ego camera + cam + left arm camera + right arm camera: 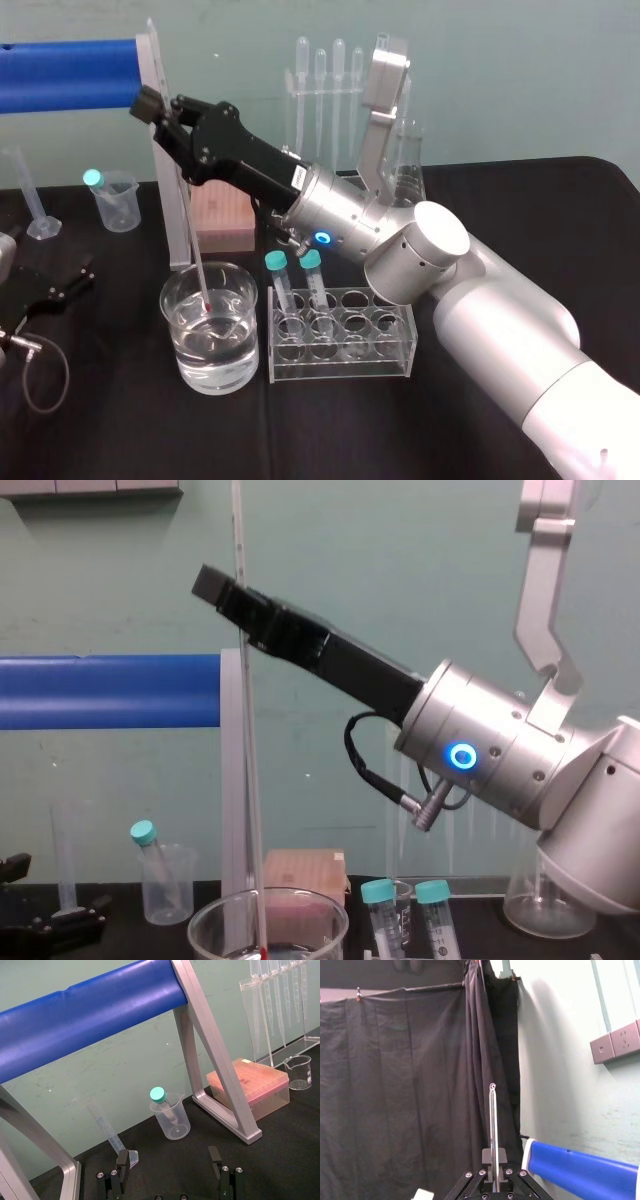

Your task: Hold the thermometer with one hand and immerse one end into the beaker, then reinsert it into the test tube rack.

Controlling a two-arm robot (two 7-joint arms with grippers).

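The right gripper [152,108], in the upper left of the head view, is clamped on the thermometer [192,230] partway down its length. The rod stands nearly upright. Its top leans slightly toward the frame's upper left and its red tip points down. The tip sits inside the beaker [240,355] at lower left centre, which holds clear liquid. Whether the tip is under the surface is hard to tell.

Judging by this, the pick-up is done and the dip is under way or just made. The return to the test tube rack [395,350], just right of the beaker, is not yet done.

The left gripper [167,1160] rests parked at the head view's left edge, fingers spread and holding nothing.
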